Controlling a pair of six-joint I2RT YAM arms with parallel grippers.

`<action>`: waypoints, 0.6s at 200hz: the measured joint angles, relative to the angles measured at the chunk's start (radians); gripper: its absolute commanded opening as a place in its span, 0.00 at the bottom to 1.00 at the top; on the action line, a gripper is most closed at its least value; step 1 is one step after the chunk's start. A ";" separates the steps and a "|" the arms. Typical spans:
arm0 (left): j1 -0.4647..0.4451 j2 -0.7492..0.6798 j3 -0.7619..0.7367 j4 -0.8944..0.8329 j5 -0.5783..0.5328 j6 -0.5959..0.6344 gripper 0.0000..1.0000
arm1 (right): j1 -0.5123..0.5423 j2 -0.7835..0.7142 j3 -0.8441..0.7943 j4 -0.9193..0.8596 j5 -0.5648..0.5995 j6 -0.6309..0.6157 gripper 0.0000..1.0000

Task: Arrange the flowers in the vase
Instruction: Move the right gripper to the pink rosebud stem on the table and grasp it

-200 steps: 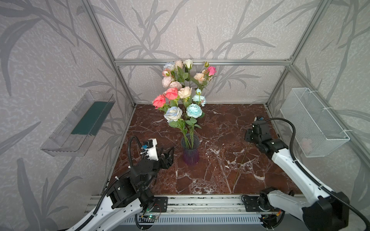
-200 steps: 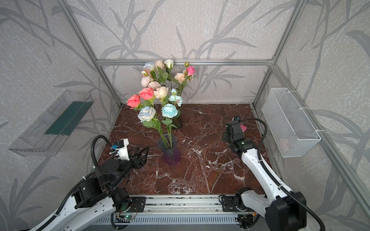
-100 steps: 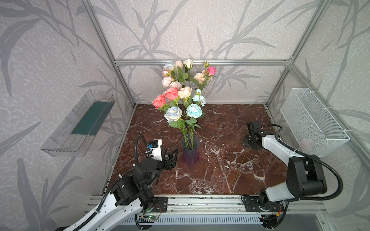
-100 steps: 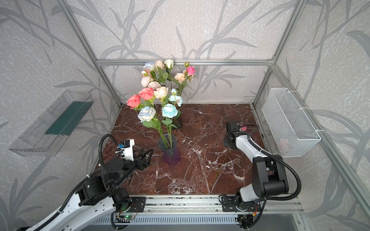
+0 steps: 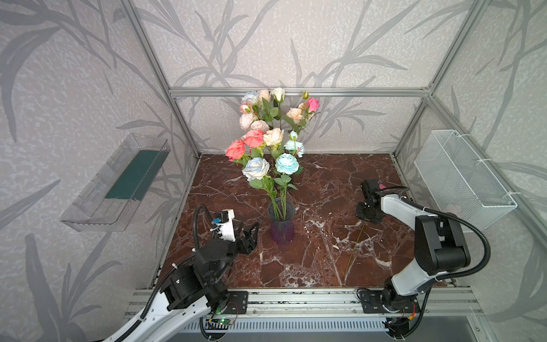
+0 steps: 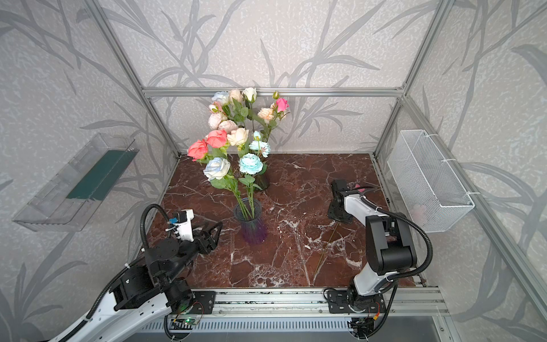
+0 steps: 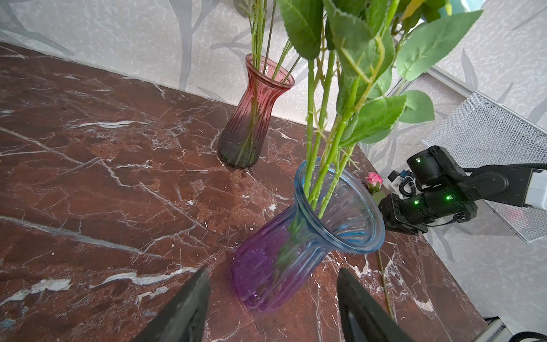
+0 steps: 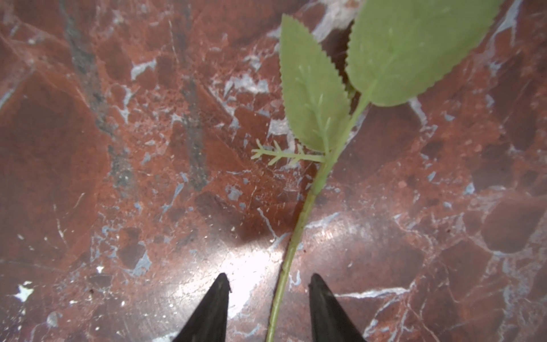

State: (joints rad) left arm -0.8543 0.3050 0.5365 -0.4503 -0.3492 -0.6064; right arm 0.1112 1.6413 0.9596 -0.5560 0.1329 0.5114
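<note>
In both top views we are seeing the right gripper (image 5: 368,212), raised a second ago, now down near the right edge of the marble tabletop (image 5: 325,165) over a loose rose stem (image 5: 355,246), while other flowers (image 5: 257,169) are standing in the blue-purple vase (image 5: 281,229). In the left wrist view the left gripper (image 7: 272,271) is waiting beside that vase, jaws wide and empty. In the right wrist view the right jaws are straddling the stem, partly open and not pinching, likely starting a pickup.

A staged lab robot cell is seen, dressed like a home corner: aluminium frame (image 5: 355,91) lined with leaf-print wallpaper panels (image 5: 325,44), marble-look tabletop (image 5: 325,177), two robot arms (image 5: 396,205) bolted to a rail (image 5: 296,299) at its front edge, wire basket (image 5: 461,177) and clear plastic tray (image 5: 88,204) hung on the side walls.
</note>
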 measured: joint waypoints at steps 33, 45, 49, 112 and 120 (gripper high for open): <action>0.000 -0.001 -0.003 0.000 0.003 0.000 0.69 | -0.044 0.000 -0.014 0.007 -0.020 0.006 0.38; 0.000 -0.001 -0.003 0.000 0.004 0.000 0.69 | -0.057 0.000 -0.014 0.013 -0.022 0.005 0.36; 0.000 -0.001 -0.003 0.000 0.004 0.000 0.69 | -0.060 0.000 -0.014 0.013 -0.024 0.006 0.35; 0.000 -0.001 -0.003 0.001 0.012 0.000 0.69 | -0.097 0.034 -0.014 0.036 -0.065 0.006 0.25; 0.000 -0.001 -0.003 0.001 0.013 0.000 0.69 | -0.101 0.038 -0.014 0.038 -0.072 0.008 0.23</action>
State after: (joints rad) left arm -0.8543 0.3042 0.5339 -0.4496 -0.3363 -0.6064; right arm 0.0101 1.6794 0.9459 -0.5179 0.0608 0.5194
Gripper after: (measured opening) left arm 0.692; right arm 0.251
